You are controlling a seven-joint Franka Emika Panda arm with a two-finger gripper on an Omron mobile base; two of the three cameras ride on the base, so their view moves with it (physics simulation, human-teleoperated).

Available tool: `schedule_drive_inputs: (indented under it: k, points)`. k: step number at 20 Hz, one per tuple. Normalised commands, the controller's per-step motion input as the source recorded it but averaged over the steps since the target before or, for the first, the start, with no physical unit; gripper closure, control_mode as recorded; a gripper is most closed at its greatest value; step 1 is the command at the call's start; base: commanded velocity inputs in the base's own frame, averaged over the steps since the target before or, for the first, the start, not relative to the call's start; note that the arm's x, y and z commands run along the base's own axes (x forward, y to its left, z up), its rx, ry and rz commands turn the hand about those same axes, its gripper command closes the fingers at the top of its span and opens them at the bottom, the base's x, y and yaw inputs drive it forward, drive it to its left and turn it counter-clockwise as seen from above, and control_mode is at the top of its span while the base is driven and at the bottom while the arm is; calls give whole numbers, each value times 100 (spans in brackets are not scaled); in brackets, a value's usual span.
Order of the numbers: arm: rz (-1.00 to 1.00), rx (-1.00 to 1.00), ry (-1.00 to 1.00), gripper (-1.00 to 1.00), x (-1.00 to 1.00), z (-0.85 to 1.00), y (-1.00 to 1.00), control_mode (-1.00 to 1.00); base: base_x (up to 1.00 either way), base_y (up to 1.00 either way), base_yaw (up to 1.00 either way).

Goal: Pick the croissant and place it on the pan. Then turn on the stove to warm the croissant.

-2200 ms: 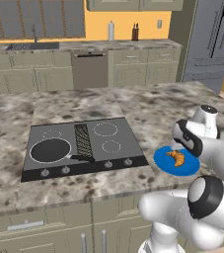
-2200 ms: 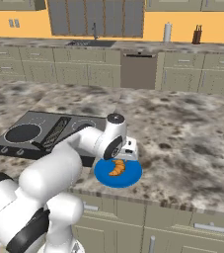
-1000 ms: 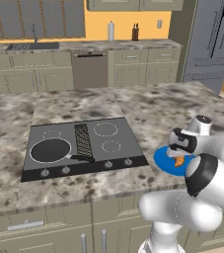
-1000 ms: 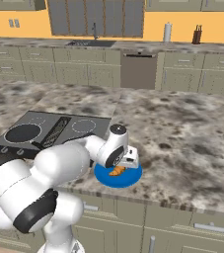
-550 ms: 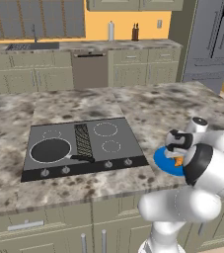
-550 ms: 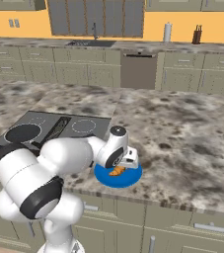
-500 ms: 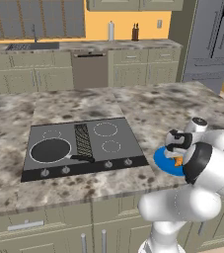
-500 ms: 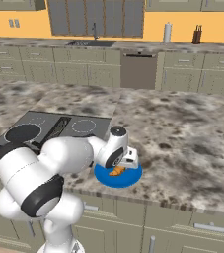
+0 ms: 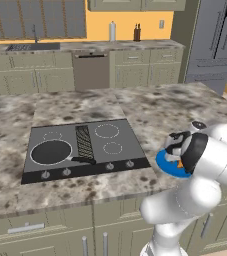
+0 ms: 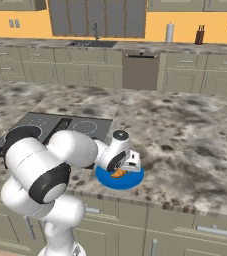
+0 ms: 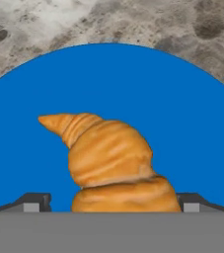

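In the hand view the gripper (image 11: 111,205) sits low over the croissant (image 11: 111,163), with one dark finger tip (image 11: 32,201) at the pastry's left and the other at its right, so the jaws stand wide enough to straddle it; whether the tips press on it cannot be told, since only their ends show beside the pastry's base. The croissant lies on the blue plate (image 11: 182,128), its pointed end aimed up and to the left in that view, and the speckled granite counter (image 11: 133,24) shows past the plate's rim. From the right base view the white arm bends down over the counter's front edge, its hand lowered onto the plate (image 10: 105,179), where a sliver of the croissant (image 10: 118,173) shows under the hand. In the left base view the arm's elbow covers much of the plate (image 9: 165,162), which lies to the right of the stove (image 9: 125,150) and apart from it. The pan (image 9: 51,152) sits on the stove's front left burner, its short handle pointing right toward the central grille strip, well apart from the croissant. Beyond the island, a back counter carries a sink (image 9: 32,46), a pale bottle (image 9: 112,31) and a dark knife block (image 9: 136,33).
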Motion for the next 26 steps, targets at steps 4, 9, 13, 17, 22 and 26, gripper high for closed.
schedule_drive_inputs:
  k: [4, 9, 13, 17, 22, 26]
  points:
    - [0, 0, 2, 100, 0, -17, 0, -100, 0, 0, 0]
    - [0, 0, 0, 100, 0, 0, 0, -100, 0, 0, 0]
    - [0, 0, 0, 100, -3, 17, 0, -100, 0, 0, 0]
    - [0, 0, -3, 100, -7, 58, 8, -100, 0, 0, 0]
    - [2, 0, -6, 100, -5, 46, 32, -100, 0, 0, 0]
    - [7, 0, -1, 100, 0, 33, 51, -100, 0, 0, 0]
